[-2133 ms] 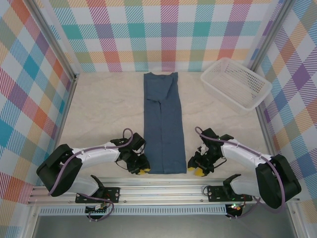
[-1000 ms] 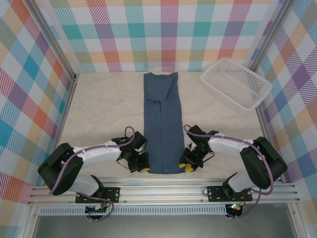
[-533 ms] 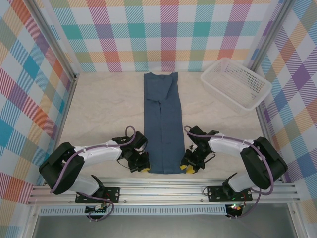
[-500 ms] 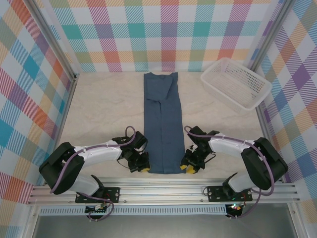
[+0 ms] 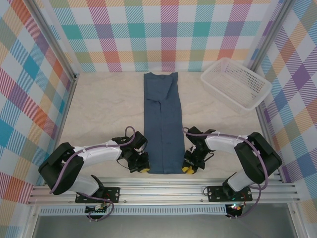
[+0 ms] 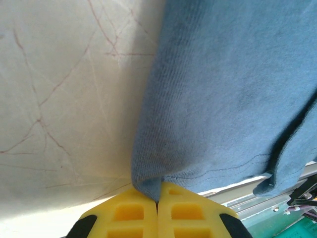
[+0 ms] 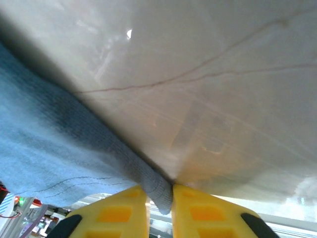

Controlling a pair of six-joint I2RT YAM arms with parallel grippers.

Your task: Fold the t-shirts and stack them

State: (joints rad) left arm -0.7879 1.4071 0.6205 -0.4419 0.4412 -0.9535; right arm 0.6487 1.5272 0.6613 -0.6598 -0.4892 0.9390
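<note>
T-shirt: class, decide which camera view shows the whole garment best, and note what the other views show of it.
Top external: the t-shirt lies whole, a long narrow strip. Left wrist shows its near corner pinched in the left gripper; right wrist, the other near corner in the right gripper.

A robotics lab test cell: plaid-patterned walls [image 5: 168, 34], aluminium frame rails [image 5: 163, 191], pale marble-look tabletop [image 5: 104, 109].

The t-shirt [image 5: 162, 119] is matt, finely ribbed knit cloth; the table [image 5: 104, 109] smooth, faintly glossy, veined like marble, possibly laminate; the basket [image 5: 237, 82] white plastic mesh.
</note>
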